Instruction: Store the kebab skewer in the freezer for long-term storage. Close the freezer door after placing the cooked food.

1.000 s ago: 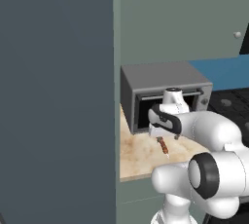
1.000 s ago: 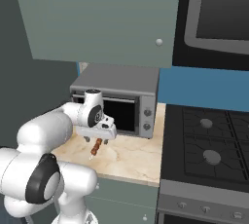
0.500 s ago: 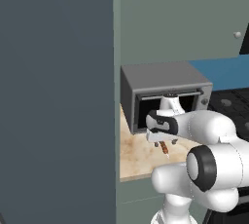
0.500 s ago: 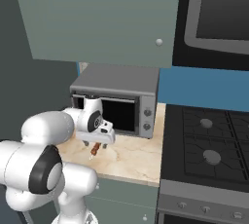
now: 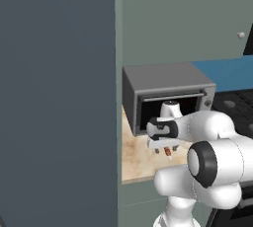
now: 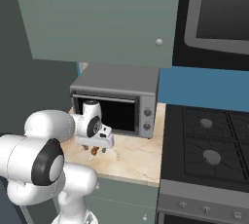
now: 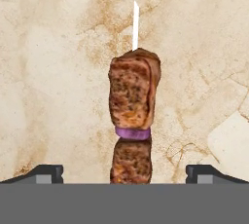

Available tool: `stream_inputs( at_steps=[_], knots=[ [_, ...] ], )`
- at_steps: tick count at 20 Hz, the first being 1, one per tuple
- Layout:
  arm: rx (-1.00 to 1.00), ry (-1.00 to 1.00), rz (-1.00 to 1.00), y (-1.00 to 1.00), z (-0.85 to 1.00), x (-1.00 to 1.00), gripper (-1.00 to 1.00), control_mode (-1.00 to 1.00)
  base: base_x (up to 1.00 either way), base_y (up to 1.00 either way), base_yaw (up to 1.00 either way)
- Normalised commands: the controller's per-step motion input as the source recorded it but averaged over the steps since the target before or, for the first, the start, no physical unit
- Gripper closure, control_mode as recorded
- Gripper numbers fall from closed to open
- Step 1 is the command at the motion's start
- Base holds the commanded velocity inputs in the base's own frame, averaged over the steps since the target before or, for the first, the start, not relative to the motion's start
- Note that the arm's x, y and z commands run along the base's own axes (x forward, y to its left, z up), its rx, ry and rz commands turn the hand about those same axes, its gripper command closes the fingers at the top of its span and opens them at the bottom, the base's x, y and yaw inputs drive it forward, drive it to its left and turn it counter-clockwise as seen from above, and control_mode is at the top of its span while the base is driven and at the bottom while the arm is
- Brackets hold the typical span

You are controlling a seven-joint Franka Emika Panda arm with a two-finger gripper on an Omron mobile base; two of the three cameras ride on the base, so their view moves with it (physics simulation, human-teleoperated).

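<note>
fingers (image 7: 51, 173) wide apart, straddling kebab skewer (image 7: 133, 101)

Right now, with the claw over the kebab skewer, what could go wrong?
The kebab skewer lies flat on the counter, so the open claw may scrape the stone or pinch only soft meat, which could slip. The toaster oven sits close behind, so the wrist might bump it.
</note>
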Motion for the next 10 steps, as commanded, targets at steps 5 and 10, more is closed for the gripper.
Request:
stream_inputs(
  at_steps=[5,10],
  knots=[
    [0.00,0.00,0.00,0.00,-0.28,0.00,-1.00,-1.00,0.00,0.00,0.00],
    [0.00,0.00,0.00,0.00,-0.25,0.00,-1.00,-1.00,0.00,0.00,0.00]
  ],
)
